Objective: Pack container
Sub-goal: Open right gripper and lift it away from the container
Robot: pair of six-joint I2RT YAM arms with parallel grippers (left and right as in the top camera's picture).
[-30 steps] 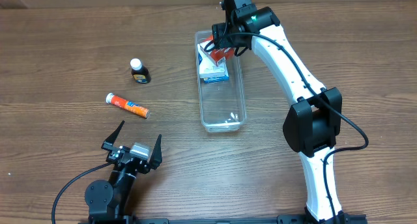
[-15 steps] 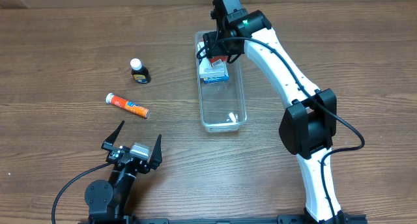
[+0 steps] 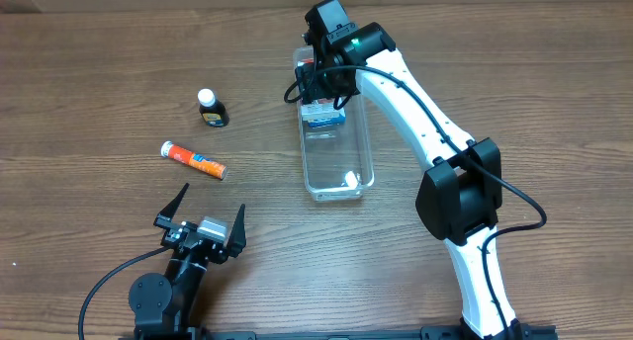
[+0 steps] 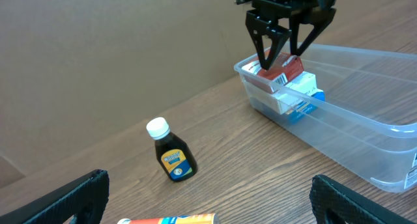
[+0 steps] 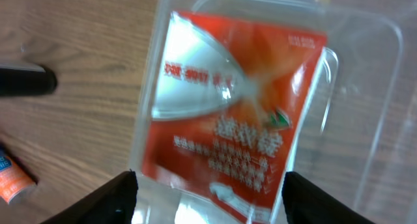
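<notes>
The container is a long clear bin in the middle of the table. At its far end lie a red box and a blue and white box. In the left wrist view the red box leans tilted on the blue and white box inside the container. My right gripper hangs over that far end, open, its fingers on either side of the red box. My left gripper is open and empty near the front edge.
A small dark bottle with a white cap stands left of the container. An orange tube lies nearer the front. Both show in the left wrist view, the bottle upright and the tube at the bottom edge.
My right gripper has moved left over the far end of the container and now covers the red box from above. The left arm has not moved.
</notes>
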